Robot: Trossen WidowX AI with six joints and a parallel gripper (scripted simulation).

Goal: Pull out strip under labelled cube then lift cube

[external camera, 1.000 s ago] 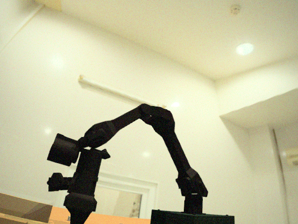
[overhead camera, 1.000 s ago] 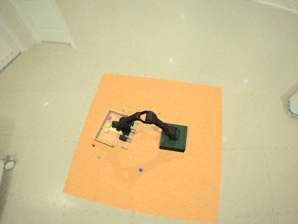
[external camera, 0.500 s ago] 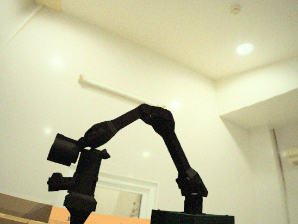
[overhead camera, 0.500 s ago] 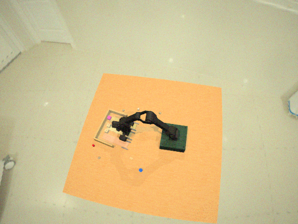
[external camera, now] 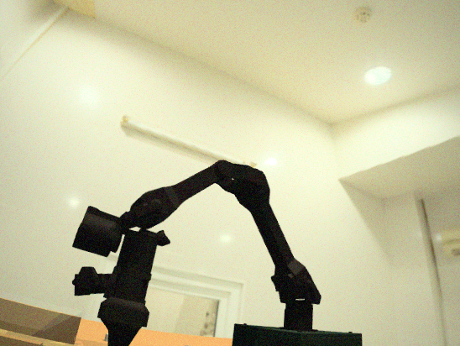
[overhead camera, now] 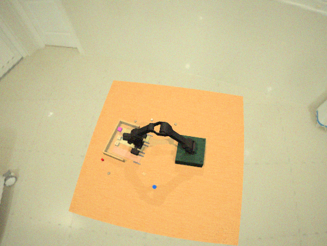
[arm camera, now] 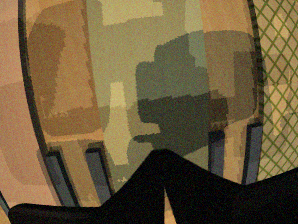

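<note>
Evidently a closed tool (arm camera: 160, 156), fingertips together, above the strips near the tray's (overhead camera: 111, 137) open edge.

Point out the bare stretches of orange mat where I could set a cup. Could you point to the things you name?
Bare mat (overhead camera: 209, 209) lies between the blue dot (overhead camera: 154, 187) and the near right corner, and beyond the green base (overhead camera: 191, 161) toward the far right corner. It is crowded around the wooden-walled tray (overhead camera: 111, 138), under the gripper (overhead camera: 138, 146) (external camera: 119, 342) (arm camera: 160, 156).
</note>
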